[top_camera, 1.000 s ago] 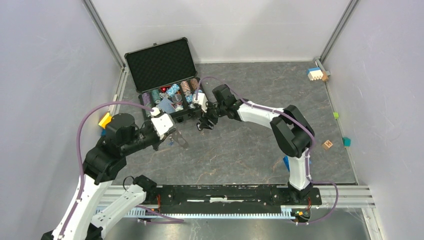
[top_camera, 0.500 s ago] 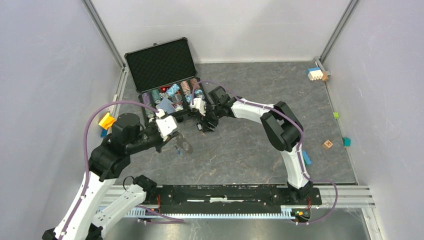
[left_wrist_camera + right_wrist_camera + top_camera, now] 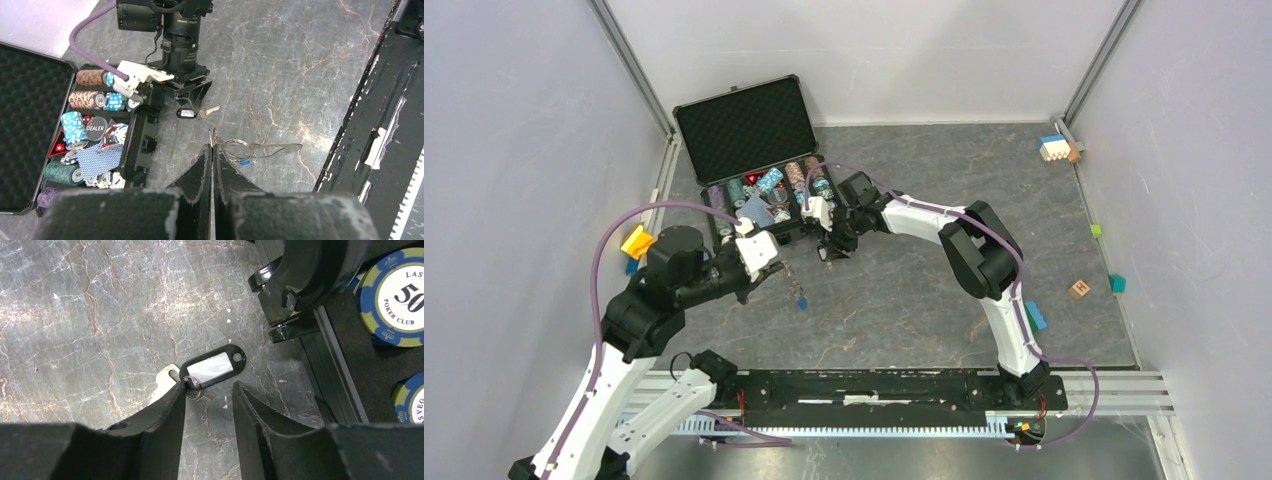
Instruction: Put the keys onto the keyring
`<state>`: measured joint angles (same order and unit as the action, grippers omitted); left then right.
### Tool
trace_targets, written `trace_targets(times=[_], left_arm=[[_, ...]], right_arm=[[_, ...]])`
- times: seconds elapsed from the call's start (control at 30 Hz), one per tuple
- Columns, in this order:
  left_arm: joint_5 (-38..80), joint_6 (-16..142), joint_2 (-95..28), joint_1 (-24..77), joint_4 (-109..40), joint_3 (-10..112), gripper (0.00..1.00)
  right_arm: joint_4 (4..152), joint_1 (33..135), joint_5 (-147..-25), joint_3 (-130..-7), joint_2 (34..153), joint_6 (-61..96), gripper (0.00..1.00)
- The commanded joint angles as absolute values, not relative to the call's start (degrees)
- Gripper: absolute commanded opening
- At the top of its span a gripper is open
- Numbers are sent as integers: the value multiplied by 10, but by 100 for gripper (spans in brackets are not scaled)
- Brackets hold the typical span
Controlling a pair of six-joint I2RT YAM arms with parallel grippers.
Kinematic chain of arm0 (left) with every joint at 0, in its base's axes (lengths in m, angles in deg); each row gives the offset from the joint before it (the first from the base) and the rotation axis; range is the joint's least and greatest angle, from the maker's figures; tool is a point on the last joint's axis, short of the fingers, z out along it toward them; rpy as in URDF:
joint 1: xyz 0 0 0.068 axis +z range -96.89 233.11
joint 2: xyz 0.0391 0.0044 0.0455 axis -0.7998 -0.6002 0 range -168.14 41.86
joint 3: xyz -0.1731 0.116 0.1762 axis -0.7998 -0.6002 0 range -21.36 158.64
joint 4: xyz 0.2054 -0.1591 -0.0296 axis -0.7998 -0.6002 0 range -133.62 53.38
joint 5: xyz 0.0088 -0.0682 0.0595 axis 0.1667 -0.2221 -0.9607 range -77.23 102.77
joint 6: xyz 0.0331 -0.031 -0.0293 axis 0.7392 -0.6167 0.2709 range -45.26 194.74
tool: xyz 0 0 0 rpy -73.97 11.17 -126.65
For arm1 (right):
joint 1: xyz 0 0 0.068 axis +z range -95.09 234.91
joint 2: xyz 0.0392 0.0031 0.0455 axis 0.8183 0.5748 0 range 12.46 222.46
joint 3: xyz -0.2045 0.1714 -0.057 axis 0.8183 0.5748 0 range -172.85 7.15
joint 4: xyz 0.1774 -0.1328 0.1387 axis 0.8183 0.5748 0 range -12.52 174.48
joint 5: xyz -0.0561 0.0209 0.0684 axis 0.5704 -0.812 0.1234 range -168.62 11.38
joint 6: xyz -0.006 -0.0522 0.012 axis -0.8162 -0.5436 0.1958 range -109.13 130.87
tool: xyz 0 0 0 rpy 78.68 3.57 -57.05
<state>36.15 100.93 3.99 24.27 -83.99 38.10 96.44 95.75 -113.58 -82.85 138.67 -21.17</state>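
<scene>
The right gripper [image 3: 209, 390] stood partly open and held nothing, hanging low over the key [image 3: 164, 380] with the black-and-white tag [image 3: 212, 366]. For a clean pick, the jaws probably needed to pinch across the tag's narrow end, where a small ring joins it to the key. They would need to stay low so the flat key did not skid on the tabletop [image 3: 75, 315]. That joint lay at one fingertip, with the tag reaching across the gap. The key lay toward the tabletop's far left, just in front of the poker-chip case [image 3: 340, 375]. The left gripper [image 3: 212, 146] was clamped on the keyring [image 3: 239, 148].
</scene>
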Motion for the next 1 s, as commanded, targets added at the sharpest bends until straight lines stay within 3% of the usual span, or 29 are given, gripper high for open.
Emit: trace_targets(times=[0.0,0.37,0.73,0.97], left_arm=[[379,1008,46,246,-806,377,2],[377,1009,50,246,-806,376,2],[371,1011,45,246,-803,375,2],[365,1012,42,246,-800,373,2]], right_arm=[[975,963,-1155,-852,1396,-222,43],[971,969,-1153,-819,1372,-232,30],[974,969,-1152,-815,1342,-230,4],[975,969,-1151,-777,1284,-235,0]])
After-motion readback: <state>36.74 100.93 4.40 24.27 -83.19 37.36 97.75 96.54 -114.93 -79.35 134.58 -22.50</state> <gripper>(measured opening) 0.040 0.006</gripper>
